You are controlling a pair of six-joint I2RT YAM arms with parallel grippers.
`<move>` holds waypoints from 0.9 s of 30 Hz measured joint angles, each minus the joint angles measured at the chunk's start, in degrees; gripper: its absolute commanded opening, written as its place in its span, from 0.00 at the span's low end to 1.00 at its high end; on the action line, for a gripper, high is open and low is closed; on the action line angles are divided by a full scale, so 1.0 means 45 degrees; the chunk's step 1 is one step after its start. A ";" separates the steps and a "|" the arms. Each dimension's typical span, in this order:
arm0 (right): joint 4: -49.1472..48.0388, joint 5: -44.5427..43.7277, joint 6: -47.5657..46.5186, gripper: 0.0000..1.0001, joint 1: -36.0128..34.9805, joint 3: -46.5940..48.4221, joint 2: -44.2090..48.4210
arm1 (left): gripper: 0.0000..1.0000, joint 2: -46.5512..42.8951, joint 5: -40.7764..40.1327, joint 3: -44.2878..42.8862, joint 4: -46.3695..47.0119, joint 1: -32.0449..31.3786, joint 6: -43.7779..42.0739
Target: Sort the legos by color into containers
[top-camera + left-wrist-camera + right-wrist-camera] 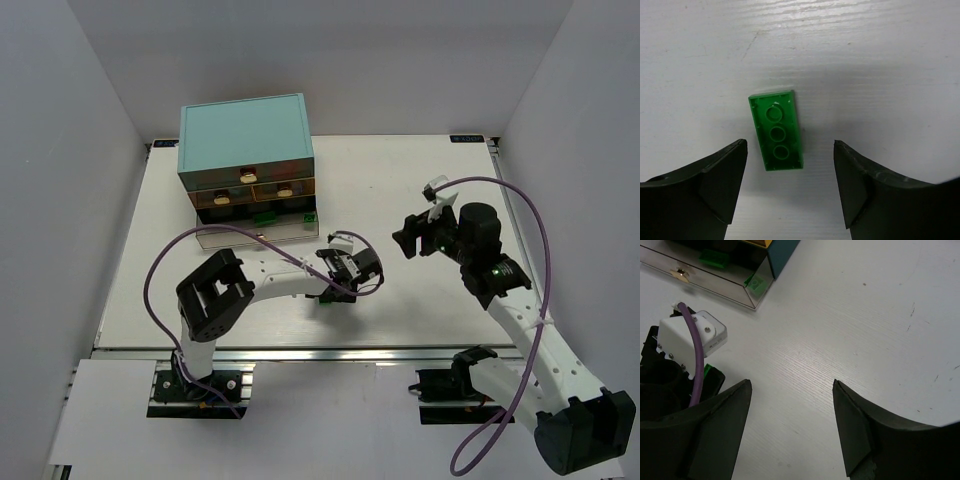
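Note:
A green lego brick lies studs-down on the white table, its hollow underside up. My left gripper is open just above it, and the brick's near end sits between the two fingertips, nearer the left one, untouched. In the top view the left gripper hides this brick. The teal cabinet stands at the back left with its bottom drawer pulled out, and green legos lie inside. My right gripper is open and empty over bare table. No other colours of lego show.
Shut drawers with brownish fronts and cream knobs sit above the open one. The right wrist view shows the open drawer's corner with a green lego and the left wrist's white camera housing with its purple cable. White walls enclose the table.

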State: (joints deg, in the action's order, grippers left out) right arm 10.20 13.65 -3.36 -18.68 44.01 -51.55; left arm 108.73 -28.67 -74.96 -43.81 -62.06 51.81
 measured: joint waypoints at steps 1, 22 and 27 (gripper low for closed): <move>-0.0015 0.0000 0.0000 0.71 0.0019 -0.0019 0.0063 | 0.78 0.0112 -0.0117 0.0000 -0.0126 -0.0034 0.0097; -0.0272 -0.0219 -0.0024 0.68 0.0194 -0.0180 0.0083 | 0.03 -0.0209 -0.0869 0.1229 0.1025 0.0063 0.0466; -0.0306 -0.0335 -0.0063 0.68 0.0306 -0.0316 -0.0049 | 0.00 -0.1015 -0.1098 0.1792 0.0777 0.0384 0.0359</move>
State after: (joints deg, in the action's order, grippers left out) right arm 8.82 12.14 -3.64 -17.30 42.59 -51.77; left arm 104.16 -33.61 -66.89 -40.32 -60.34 53.43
